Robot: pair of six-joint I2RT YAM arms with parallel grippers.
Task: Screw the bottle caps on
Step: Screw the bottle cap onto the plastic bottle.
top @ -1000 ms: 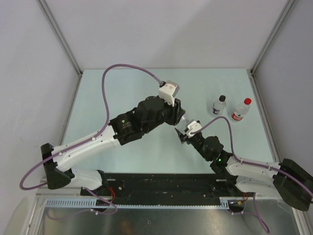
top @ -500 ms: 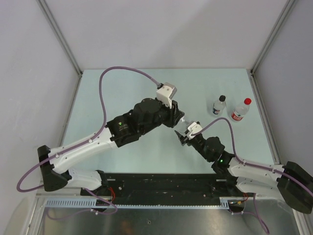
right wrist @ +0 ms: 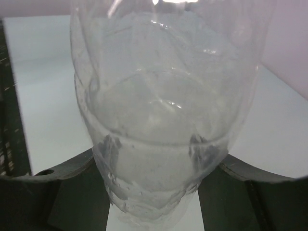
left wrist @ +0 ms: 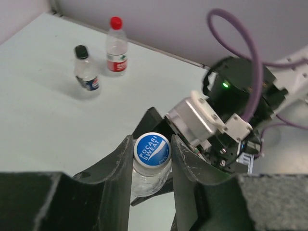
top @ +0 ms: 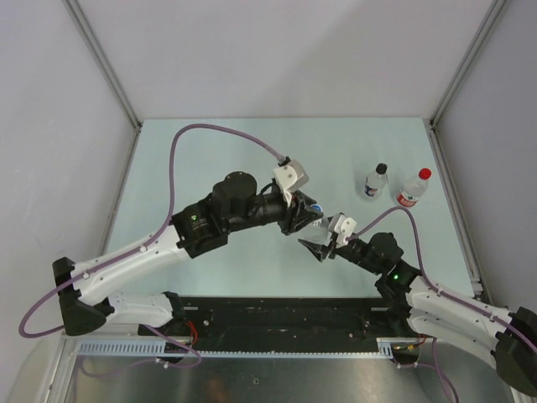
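Top: I see left gripper (top: 310, 213) and right gripper (top: 322, 238) tip to tip mid-table. Black-capped bottle (top: 377, 180) and red-capped bottle (top: 413, 188) upright far right, near each other.
Left wrist: left fingers (left wrist: 186, 163) pinch Pocari Sweat cap (left wrist: 152, 149) atop clear bottle (left wrist: 147, 180).
Right wrist: right gripper clamps clear bottle body, both sides.

Two robot arms in matching livery: the left arm (top: 143, 250) and right arm (top: 453, 304) pair white shells with bulky black joints and black base housings. A purple cable (top: 220, 128) loops to a white camera box (top: 291, 176) at the wrist. A green light (top: 394, 274) glows on the right arm. The left tool (left wrist: 151, 156) and right tool (right wrist: 154, 161) carry matte dark-grey, curved fingers (left wrist: 118, 168).
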